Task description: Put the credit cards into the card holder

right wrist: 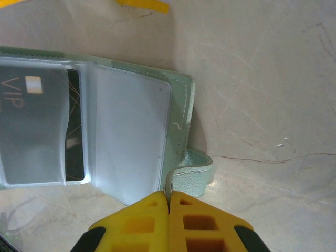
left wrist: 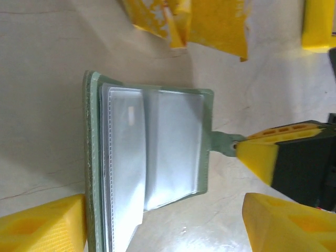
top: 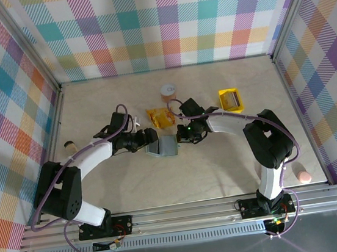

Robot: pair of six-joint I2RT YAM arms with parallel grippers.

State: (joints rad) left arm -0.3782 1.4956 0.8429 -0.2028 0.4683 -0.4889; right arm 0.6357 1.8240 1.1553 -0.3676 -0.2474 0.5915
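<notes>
Reader: Hazard here?
Arm: Card holder (top: 162,146) lies open on the table (top: 223,168), a dark VIP card (right wrist: 75,131) already sleeved. My right end effector (right wrist: 169,205) is pinched tight on its clasp strap. My left end effector (left wrist: 164,212) is spread wide, empty. A tug could fold the cover.
Reader: Setting?
Arm: Pale scuffed surface, plaid walls (top: 162,22).

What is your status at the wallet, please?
Left gripper open over the wallet. Right gripper shut on its strap. One dark card in a sleeve. Snack packet nearby, not touching.
</notes>
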